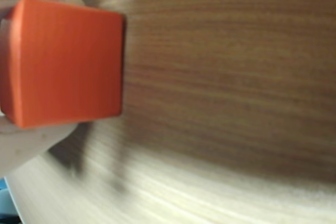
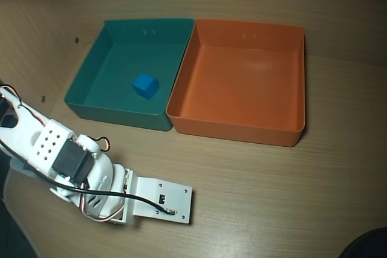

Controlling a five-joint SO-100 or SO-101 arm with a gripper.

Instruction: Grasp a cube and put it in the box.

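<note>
Orange cube (image 1: 65, 64) between fingers (image 1: 31, 148), wrist-view only

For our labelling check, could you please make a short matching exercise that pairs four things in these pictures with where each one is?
Things:
1. orange cube
2. blue cube
3. orange box
4. gripper

Places or states:
A. lying inside the teal box
B. empty, right of the teal box in the overhead view
C. shut on a cube above the wooden table
D. held between the fingers in the wrist view

Pairs: 1-D, 2-A, 3-B, 4-C
</note>
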